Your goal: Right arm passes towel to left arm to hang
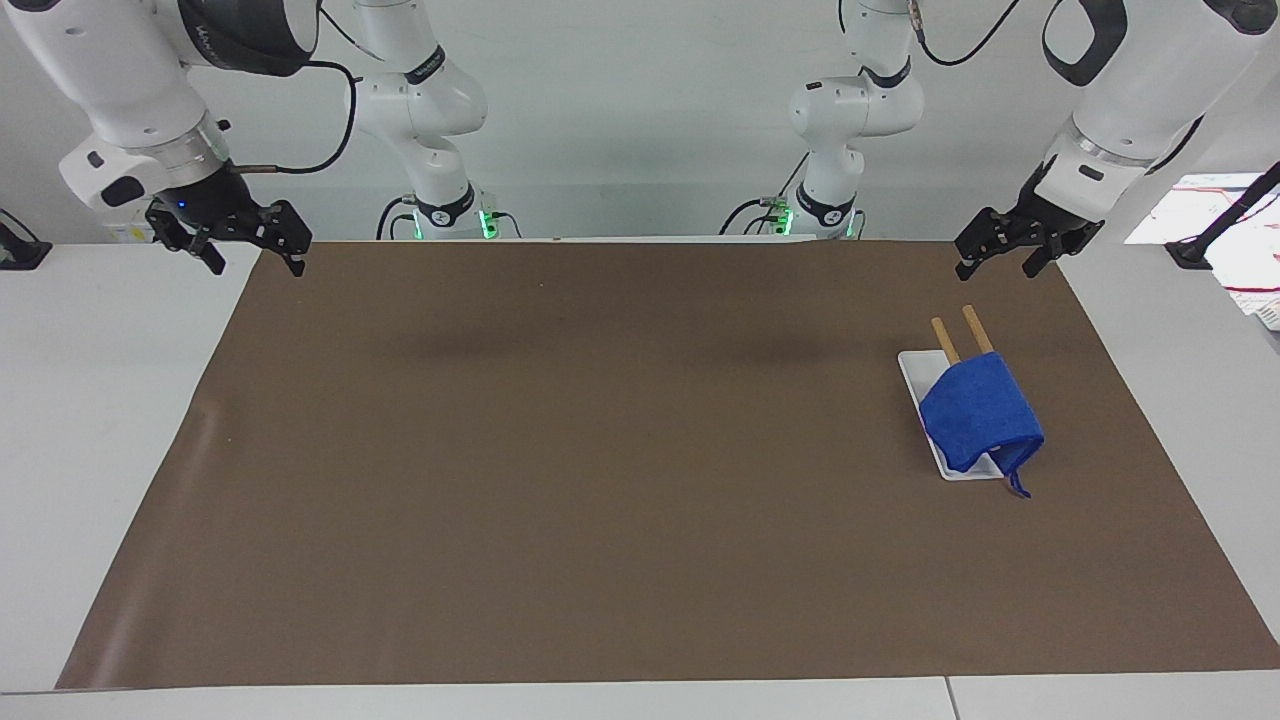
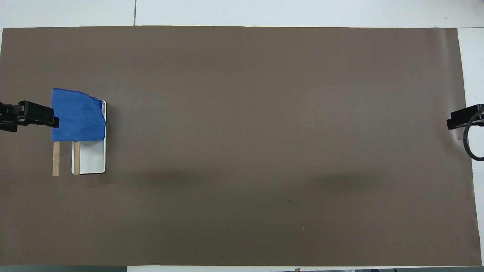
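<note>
Draped over two wooden rails [image 1: 968,331], the royal-blue microfibre towel [image 1: 980,412] could slide off; both left gripper [image 1: 1003,255] and right gripper [image 1: 245,246] hang spread, empty.

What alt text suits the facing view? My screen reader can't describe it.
A blue towel hangs over two wooden bars on a white stand at the left arm's end of a brown mat. The open left gripper hovers above the middle of the mat's short end; the open right gripper waits above the opposite end.
</note>
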Tool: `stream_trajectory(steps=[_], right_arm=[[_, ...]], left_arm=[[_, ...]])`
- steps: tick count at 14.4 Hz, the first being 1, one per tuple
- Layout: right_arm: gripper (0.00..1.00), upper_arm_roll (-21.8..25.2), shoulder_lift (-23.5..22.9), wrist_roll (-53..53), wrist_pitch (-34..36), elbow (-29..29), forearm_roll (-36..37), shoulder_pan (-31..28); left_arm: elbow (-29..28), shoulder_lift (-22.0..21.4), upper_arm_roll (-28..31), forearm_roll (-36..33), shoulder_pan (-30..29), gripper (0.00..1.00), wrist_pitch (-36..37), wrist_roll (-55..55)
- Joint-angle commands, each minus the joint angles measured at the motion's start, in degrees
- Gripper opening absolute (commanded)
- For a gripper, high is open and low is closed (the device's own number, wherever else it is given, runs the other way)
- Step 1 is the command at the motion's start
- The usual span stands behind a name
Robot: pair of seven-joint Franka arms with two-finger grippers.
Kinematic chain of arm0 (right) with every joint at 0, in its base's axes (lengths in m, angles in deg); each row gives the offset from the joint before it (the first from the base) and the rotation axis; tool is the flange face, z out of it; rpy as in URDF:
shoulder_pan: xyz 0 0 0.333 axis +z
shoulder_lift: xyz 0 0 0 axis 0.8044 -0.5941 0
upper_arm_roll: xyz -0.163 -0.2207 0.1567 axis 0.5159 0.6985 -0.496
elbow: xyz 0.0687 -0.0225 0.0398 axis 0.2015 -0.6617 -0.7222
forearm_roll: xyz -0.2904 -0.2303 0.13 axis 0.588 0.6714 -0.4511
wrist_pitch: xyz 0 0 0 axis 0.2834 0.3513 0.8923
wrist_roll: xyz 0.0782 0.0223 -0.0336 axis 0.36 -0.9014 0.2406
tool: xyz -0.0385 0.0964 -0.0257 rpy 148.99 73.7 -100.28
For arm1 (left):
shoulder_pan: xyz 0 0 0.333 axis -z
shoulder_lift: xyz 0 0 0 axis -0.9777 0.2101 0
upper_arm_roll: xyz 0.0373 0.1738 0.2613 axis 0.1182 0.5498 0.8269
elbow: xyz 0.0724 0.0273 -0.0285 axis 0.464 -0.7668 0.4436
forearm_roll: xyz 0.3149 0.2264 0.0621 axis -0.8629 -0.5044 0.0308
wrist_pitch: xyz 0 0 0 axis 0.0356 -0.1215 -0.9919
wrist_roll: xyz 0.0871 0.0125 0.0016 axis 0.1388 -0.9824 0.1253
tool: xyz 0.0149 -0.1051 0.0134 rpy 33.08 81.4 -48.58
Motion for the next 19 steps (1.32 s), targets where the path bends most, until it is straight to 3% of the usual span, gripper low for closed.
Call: stream_trajectory(steps=[1,19], right_arm=[[1.00,-0.22,0.93,1.12,-0.73,-0.86,-1.73,-0.33],[1.00,-0.22,0.93,1.29,-0.73,-0.95,-2.61,-0.50]], left_arm=[[-1.35,-1.28,0.38,-0.99,0.74,1.00,-0.59,0.75],[-1.08,-1.01,0.38,-3.28,0.56,1.00,-2.17,4.62]])
